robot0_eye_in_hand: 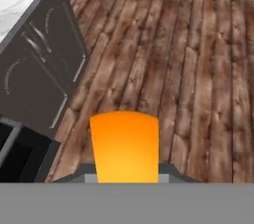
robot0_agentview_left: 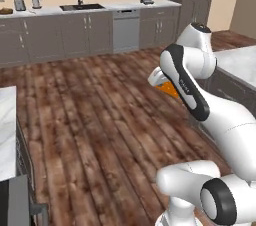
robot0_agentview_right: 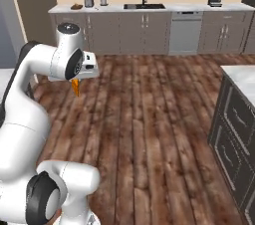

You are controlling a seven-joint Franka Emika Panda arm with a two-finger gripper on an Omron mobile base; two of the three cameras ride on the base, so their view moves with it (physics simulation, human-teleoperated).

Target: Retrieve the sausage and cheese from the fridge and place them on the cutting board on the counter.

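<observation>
Jaws clamped on the cheese [robot0_eye_in_hand: 125, 144] — held above wood floor [robot0_eye_in_hand: 198, 69].

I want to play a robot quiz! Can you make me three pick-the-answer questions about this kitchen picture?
1. Where is the bright orange cheese wedge?
A. between the gripper's fingers
B. on the floor
C. in the sink

2. What colour is the floor?
A. white tile
B. brown wood
C. green carpet

3. How is the two-finger gripper?
A. wide open
B. shut on the cheese
C. shut on nothing

Answers: 1 A, the wedge sits between the fingertips above the floor. 2 B, brown planks. 3 B, the fingers flank the wedge.
</observation>
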